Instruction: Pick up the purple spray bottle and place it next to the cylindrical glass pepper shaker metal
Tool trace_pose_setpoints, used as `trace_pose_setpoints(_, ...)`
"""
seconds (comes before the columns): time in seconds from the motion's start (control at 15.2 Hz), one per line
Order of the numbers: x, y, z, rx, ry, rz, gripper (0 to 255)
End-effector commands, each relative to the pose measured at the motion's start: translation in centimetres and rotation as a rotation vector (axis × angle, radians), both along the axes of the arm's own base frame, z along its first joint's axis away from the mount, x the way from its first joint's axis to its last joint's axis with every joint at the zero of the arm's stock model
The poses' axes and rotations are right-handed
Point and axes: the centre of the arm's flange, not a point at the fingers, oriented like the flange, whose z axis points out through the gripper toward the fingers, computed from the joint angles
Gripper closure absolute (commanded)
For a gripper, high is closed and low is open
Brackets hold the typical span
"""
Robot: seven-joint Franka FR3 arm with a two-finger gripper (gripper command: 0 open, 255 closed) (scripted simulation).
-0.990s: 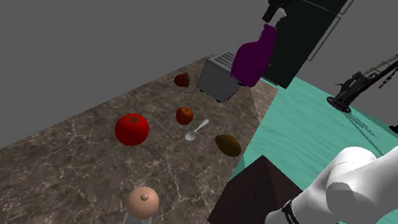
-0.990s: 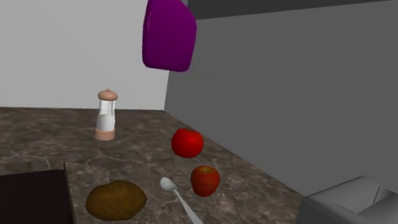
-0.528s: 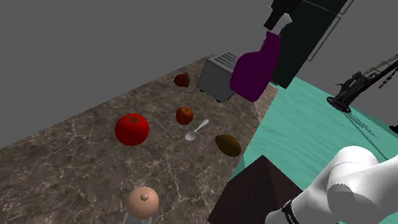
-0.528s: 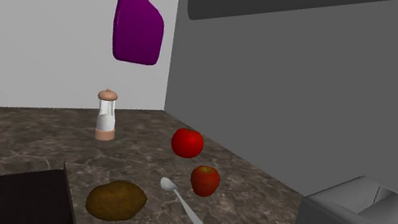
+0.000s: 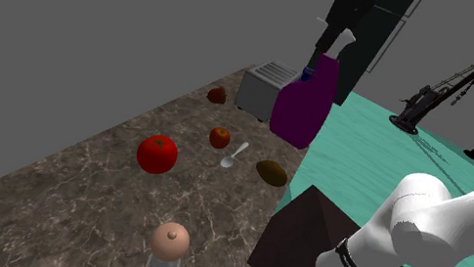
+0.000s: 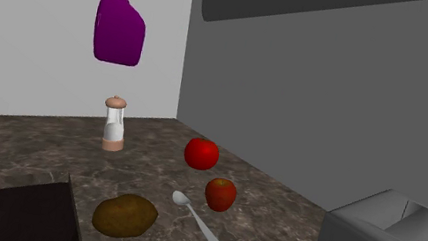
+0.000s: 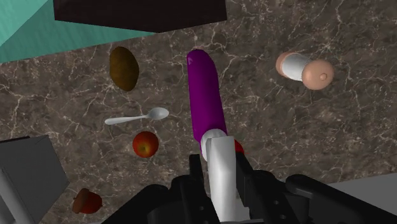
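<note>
High over counter (image 5: 69, 179), gripper (image 7: 221, 168) clamped on bottle (image 7: 205, 92) head; transit step. Nxt: carry twd shaker (image 7: 304, 68), lower beside it.

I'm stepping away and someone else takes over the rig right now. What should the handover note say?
Gripper: shut on the purple spray bottle, clasping its white head. The bottle hangs roughly upright, high above the marble counter.
Pepper shaker: upright on the counter. In the shoulder view it is at the near end, far from the bottle.
Done: bottle picked up and lifted clear.
Left: carry it to the shaker, lower it, set it down beside the shaker, then release.
</note>
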Motion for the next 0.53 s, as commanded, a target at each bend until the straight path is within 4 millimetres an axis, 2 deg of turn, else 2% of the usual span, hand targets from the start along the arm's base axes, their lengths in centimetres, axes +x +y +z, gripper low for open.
trace_pose_setpoints(0.0, -1.5, 2.2, 0.4, 0.0, 0.0, -0.001, 255)
trace_pose_setpoints(0.46, -6.8, 9.8, 0.4, 0.0, 0.0, -0.001, 255)
